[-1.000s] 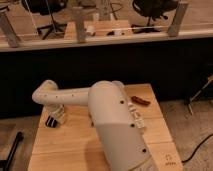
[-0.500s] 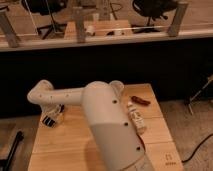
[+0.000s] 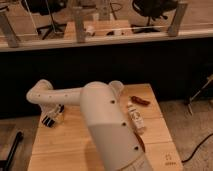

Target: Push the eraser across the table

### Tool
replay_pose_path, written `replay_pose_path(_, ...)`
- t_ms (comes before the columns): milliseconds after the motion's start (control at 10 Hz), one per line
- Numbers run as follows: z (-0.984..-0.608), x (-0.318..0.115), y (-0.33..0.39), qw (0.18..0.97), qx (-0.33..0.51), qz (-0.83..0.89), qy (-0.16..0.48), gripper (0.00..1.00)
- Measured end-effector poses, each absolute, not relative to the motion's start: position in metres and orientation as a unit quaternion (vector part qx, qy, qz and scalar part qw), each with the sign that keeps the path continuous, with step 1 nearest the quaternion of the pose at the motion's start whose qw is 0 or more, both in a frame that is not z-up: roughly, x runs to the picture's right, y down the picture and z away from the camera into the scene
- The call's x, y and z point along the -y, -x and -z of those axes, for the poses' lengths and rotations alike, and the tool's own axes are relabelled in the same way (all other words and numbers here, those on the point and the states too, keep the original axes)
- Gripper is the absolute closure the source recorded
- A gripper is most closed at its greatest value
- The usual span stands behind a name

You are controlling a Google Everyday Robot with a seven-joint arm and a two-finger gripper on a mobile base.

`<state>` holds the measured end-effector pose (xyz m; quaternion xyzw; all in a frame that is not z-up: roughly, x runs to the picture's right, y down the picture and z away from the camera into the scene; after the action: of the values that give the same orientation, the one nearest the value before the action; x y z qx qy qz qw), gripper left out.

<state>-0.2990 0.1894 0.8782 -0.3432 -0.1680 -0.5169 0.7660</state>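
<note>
The eraser [image 3: 51, 119], black with pale stripes, is seen lying on the table [image 3: 65, 150] near the left edge, toward the far corner. The gripper [image 3: 56, 113] is located directly at the eraser, at its upper right end, apparently touching it; whether the gripper is released or clenched cannot be told. The white arm [image 3: 107, 125] is seen reaching from the near side of the table, bending at an elbow above and left of the eraser. Well apart from the eraser, toward the right edge of the table, a pale oblong packet [image 3: 135, 117] and a small reddish-brown item [image 3: 140, 101] are noted.
</note>
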Motion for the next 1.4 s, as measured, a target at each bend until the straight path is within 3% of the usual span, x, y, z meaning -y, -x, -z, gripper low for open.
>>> replay_pose_path(700, -0.865, -0.176, 0.360, 0.746, 0.151, 0.554, 0.338, 0.94)
replay_pose_path(900, -0.861, -0.174, 0.351, 0.748, 0.151, 0.551, 0.338, 1.00)
replay_pose_path(1400, -0.854, -0.167, 0.330, 0.751, 0.146, 0.548, 0.337, 1.00)
